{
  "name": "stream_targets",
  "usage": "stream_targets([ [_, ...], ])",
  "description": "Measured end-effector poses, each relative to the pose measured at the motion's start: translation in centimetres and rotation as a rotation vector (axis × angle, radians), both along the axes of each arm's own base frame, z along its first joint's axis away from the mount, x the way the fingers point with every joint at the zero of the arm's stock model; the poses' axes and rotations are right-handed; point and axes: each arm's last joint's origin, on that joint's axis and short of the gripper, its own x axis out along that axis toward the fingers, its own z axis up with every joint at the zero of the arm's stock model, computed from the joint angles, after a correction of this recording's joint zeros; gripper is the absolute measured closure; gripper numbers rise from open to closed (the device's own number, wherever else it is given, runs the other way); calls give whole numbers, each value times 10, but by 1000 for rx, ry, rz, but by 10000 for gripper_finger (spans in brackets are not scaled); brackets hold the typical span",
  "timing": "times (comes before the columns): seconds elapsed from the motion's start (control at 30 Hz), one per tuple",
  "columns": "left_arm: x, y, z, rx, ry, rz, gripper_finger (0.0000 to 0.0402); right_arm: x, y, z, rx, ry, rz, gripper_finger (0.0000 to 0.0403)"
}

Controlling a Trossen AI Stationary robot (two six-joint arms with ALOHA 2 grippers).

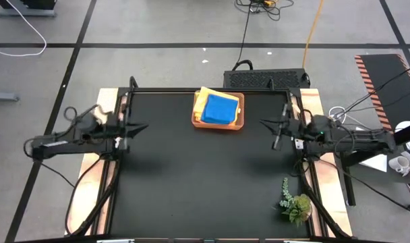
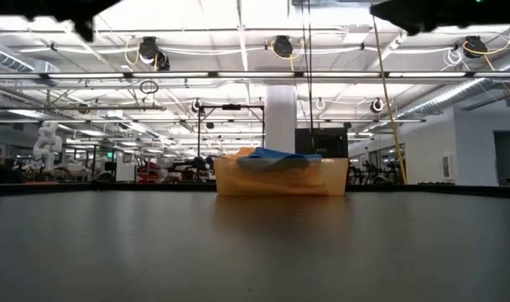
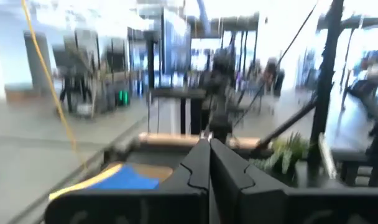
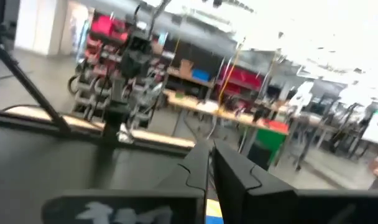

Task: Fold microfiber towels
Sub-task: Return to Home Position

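My left tool (image 1: 141, 127) and right tool (image 1: 264, 123) are pressed together, empty; the blue towel (image 1: 218, 108) lies in the bin (image 1: 217, 127) ahead between them, so I should park gently, clear of it

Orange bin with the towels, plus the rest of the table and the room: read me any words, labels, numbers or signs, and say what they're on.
No text can be read in any view.
Orange bin: plain walls, no label showing.
Blue towel on top in the bin: plain, no tag showing.
Small green lit sign in the room, left wrist view: too blurred to read.
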Motion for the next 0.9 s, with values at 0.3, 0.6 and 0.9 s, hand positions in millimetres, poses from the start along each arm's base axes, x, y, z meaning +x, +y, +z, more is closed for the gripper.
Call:
stream_targets([
  [0.3, -7, -7, -60, 75, 101, -52, 398, -22, 9, -47, -7, -65, 102, 402],
  [0.6, 12, -7, -119, 64, 261, -82, 399, -21, 13, -84, -22, -8, 218, 402],
  [0.9, 15, -6, -123, 74, 249, -73, 399, -20, 12, -97, 126, 102, 210, 403],
])
